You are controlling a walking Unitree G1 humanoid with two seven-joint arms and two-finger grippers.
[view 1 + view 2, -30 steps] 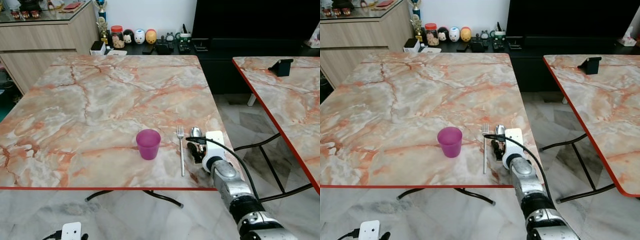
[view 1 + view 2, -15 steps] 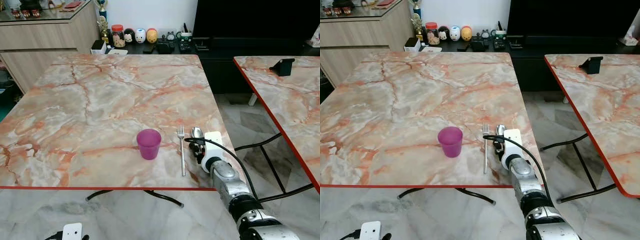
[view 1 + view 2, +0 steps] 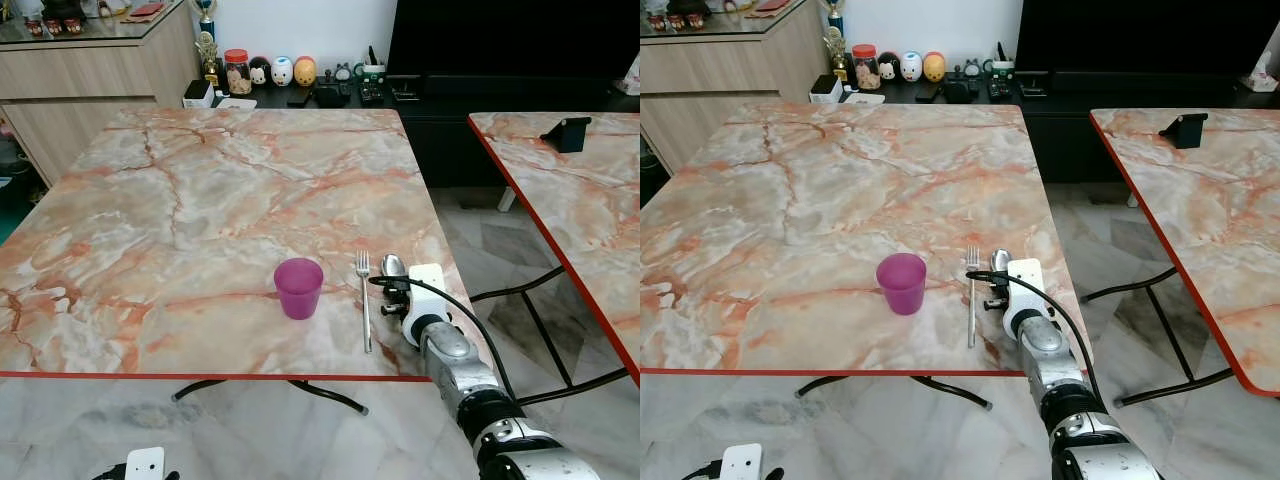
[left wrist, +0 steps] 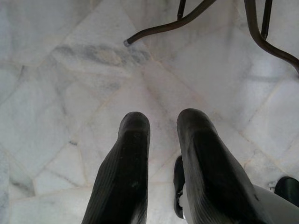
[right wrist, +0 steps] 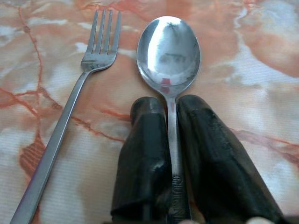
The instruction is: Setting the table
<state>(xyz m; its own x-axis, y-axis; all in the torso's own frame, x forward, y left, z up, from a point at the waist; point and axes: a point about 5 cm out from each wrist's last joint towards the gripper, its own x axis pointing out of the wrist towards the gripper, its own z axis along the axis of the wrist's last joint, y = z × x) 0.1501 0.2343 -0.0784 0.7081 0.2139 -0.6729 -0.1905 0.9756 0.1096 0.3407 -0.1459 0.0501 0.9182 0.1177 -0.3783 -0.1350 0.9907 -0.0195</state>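
Table: marble-patterned top [image 3: 200,200], glossy, cream with orange-red veins, thin red edge, dark curved metal legs beneath.
Spoon: polished steel [image 5: 168,51], smooth oval bowl mirroring its surroundings, slim flat handle with stamped lettering; lying near the table's front right corner, just right of the fork, bowl pointing away from the robot.
Fork: matte steel [image 3: 364,300], four tines, long straight handle, flat on the table at an angle to the spoon, apart from it.
Cup: translucent purple plastic [image 3: 298,288], tapered, upright, left of the fork; contents cannot be told.
Right gripper: [image 5: 170,116] low on the tabletop, ribbed black fingers [image 5: 145,154] pressed together on the spoon's handle.
Left gripper: [image 4: 161,126] hanging over the pale marble floor tiles [image 4: 56,93], rounded black fingers slightly parted, pinching nothing.
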